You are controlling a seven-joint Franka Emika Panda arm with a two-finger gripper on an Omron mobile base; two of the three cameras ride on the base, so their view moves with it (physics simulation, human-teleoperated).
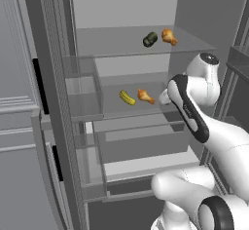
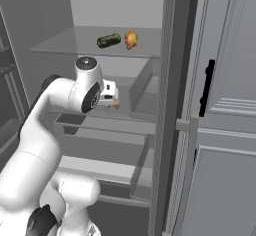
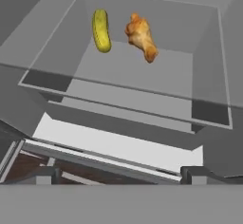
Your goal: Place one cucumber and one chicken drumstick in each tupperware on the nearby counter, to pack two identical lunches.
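The open fridge fills the middle of both base views, its door edge running down the left of the left base view and a grey cabinet front with a black handle closing the right of the right base view. On the top glass shelf a dark green cucumber lies just beside a chicken drumstick, with bare shelf to their left. One level lower, on the middle shelf, a yellowish-green cucumber and a second chicken drumstick lie near each other but apart, toward the shelf's right half; in the hand view they sit in the upper middle, the cucumber left of the drumstick, well back from the shelf's front edge, with clear shelf in front of them and see-through side walls at either hand. The white arm rises from the lower right of the left base view, elbow bent, wrist reaching level toward the middle shelf. The claw is released, its fingertips spread wide at the bottom of the hand view, grasping nothing. No readable writing shows.
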